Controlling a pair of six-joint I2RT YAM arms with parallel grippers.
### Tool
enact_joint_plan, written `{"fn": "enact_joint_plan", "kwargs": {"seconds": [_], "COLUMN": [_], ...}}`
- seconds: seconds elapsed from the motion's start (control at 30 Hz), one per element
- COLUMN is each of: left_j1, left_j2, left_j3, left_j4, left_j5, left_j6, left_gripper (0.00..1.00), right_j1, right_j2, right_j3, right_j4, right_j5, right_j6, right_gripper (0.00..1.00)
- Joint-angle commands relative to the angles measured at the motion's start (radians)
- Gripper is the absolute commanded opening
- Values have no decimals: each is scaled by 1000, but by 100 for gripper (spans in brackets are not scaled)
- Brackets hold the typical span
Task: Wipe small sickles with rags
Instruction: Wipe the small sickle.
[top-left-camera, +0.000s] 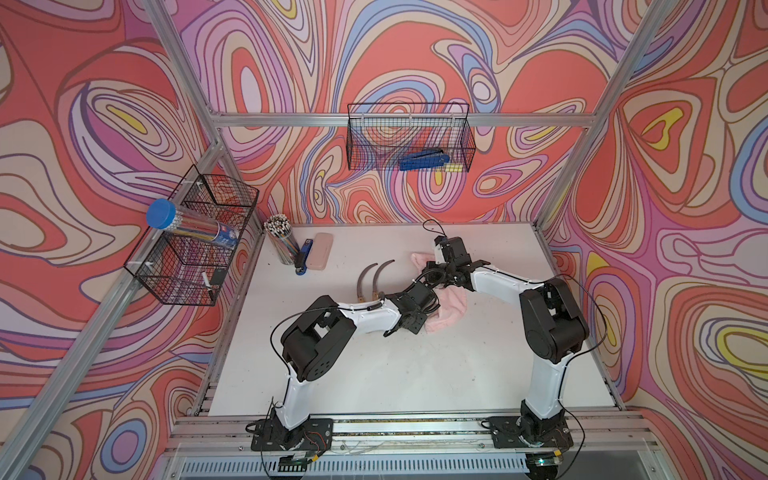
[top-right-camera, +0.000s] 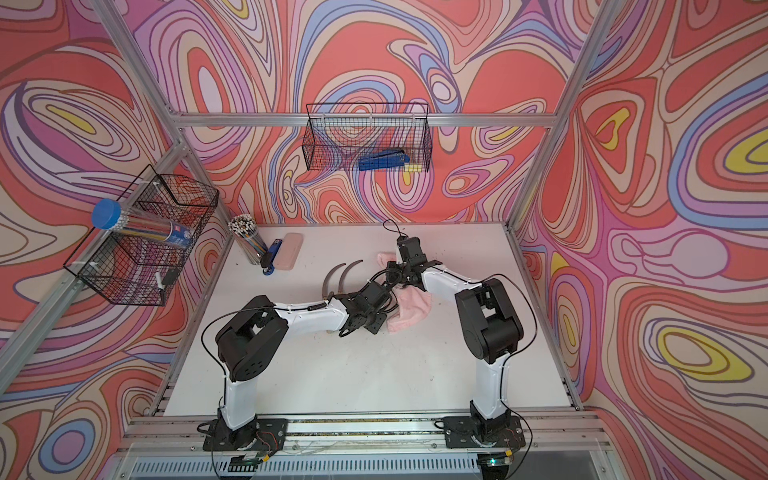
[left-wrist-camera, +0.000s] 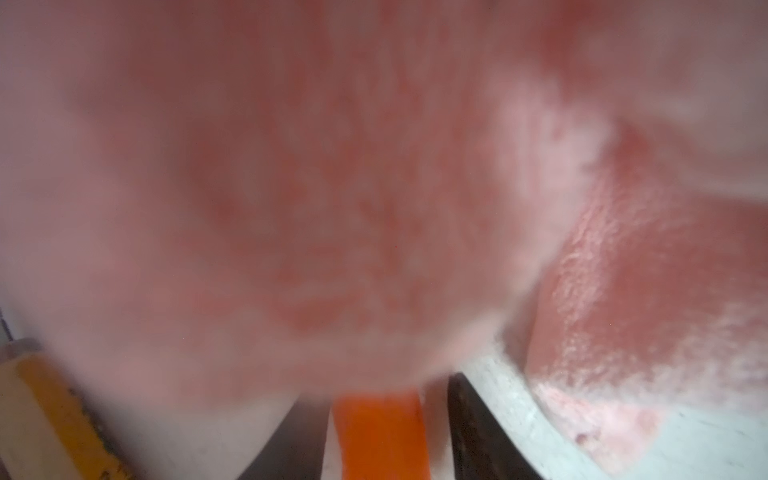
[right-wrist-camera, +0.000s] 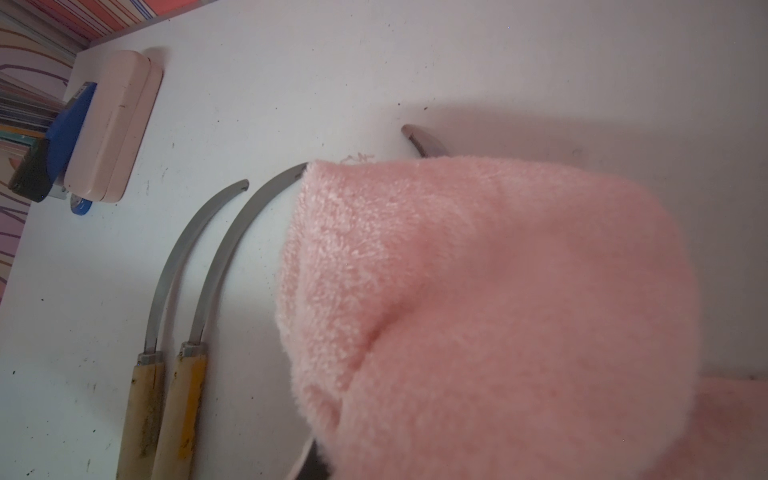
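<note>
- While both top views hide the orange sickle (left-wrist-camera: 380, 436), left wrist view shows its handle under the rag (right-wrist-camera: 478, 311).
- Right gripper (top-left-camera: 435, 267) pinches rag; left gripper (top-left-camera: 432, 287) state untellable.
- Wooden sickles (right-wrist-camera: 178, 399) lie beside rag.

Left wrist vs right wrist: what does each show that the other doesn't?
Left wrist only: the orange handle poking out from under the pink rag. Right wrist only: two wooden-handled sickles side by side, a third blade tip past the cloth, the pink case, the blue stapler. Both: the rag, close up, filling much of the frame.
</note>
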Motion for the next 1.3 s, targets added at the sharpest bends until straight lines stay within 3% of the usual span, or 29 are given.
{"fn": "enact_joint_plan", "kwargs": {"seconds": [0.0,0.1,0.27,0.53,0.7,1.0,1.07,1.17,1.27], "left_j1": [7,8,8,10,9,9,8,7,4], "left_j2": [12,3,18,23,27,-71,-85,-71,-36], "left_j3": [-34,-64,-87,-84,-85,-172,-182,-175,-143], "left_j4": [-25,-23,0,-8,-9,12,8,-9,-61], "left_j5": [33,74,131,173,140,165,170,161,106], "left_j6": [-13,-33,-68,-81,-91,-110,-113,-114,-121], "left_gripper": [36,33,42,42,25,11,14,34,43], "right_j1": [-29,-69,-85,-85,-86,-87,-87,-87,-88], "right_j2": [-9,1,16,23,1,-64,-78,-93,-102], "right_j3": [-28,-50,-69,-84,-92,-78,-79,-88,-86], "right_j4": [14,44,82,95,94,63,59,54,37], "right_j5": [13,-31,-71,-71,-59,-46,-42,-25,7], "right_j6": [7,25,27,24,24,26,25,26,20], "right_gripper": [0,0,0,0,0,0,0,0,0]}}
